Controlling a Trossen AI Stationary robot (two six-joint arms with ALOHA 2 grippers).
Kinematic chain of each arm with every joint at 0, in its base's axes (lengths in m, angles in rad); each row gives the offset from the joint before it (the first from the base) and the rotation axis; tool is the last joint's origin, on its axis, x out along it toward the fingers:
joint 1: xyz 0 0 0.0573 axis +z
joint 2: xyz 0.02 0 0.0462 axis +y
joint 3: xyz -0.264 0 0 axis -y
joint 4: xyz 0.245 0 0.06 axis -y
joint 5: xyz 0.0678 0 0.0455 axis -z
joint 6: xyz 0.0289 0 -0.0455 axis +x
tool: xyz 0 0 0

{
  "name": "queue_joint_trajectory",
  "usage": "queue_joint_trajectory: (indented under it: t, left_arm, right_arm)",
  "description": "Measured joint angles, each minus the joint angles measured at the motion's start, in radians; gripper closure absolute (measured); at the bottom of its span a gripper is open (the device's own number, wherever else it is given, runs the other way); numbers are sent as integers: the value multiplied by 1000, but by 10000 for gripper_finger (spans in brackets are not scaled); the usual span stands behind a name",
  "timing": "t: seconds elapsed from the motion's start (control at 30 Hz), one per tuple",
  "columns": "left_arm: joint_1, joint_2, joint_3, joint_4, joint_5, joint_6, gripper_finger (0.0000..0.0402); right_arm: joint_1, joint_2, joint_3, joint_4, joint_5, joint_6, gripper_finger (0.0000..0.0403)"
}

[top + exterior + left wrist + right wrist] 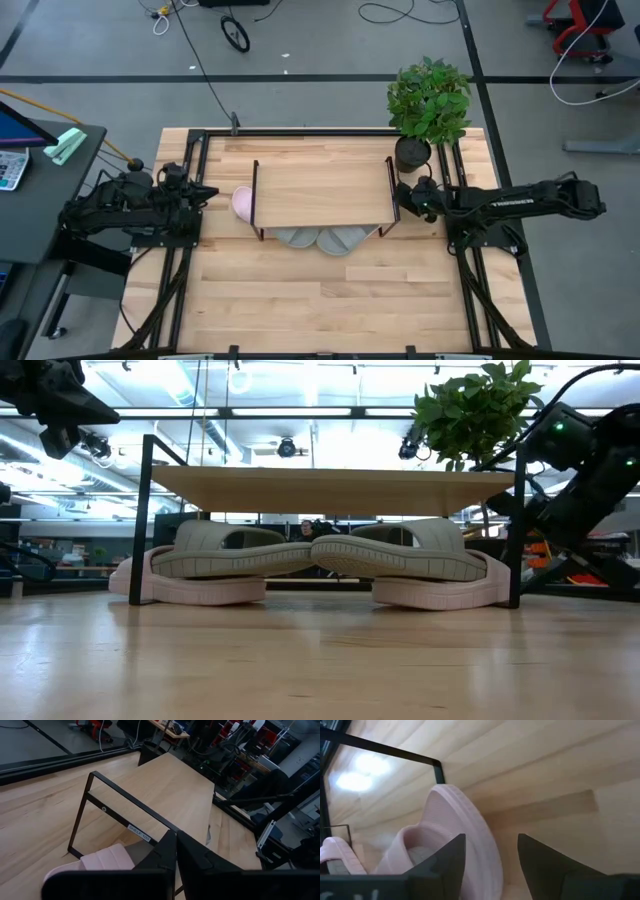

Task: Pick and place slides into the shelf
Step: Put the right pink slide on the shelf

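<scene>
In the overhead view you see the shelf point(322, 192) at the centre of the wooden table point(320, 300), its light board carried on thin black end frames. All four slides lie beneath that board. The grey pair point(320, 552) sits toward the lower edge of the overhead frame, toes protruding from under the board; in the table-level view the two grey slides meet at the middle of the frame. One pink slide point(242, 204) juts out past the shelf's left end frame, and the other pink slide point(440, 592) shows at the right in the table-level view, under a grey one. Your left gripper point(203, 190) hovers just left of the shelf, near the protruding pink slide, with its fingers pressed together and nothing between them. Your right gripper point(404, 196) sits at the shelf's right end frame, its fingers point(540, 857) partly open and empty, with that pink slide close in front of them. A potted plant point(428, 105) stands at the upper right of the table.
</scene>
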Motion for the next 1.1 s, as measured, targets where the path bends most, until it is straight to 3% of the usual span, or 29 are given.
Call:
queue_joint_trajectory:
  t: [0.37, 0.63, 1.1]
  left_arm:
    - [0, 0, 0, -2, 0, -1, 378]
    - [0, 0, 0, -2, 0, -1, 385]
    - [0, 0, 0, -2, 0, -2, 385]
  right_arm:
    - [-17, 135, 4, 83, 3, -6, 234]
    - [-17, 139, 1, 74, 21, -39, 381]
    - [-17, 91, 0, 45, 65, -59, 389]
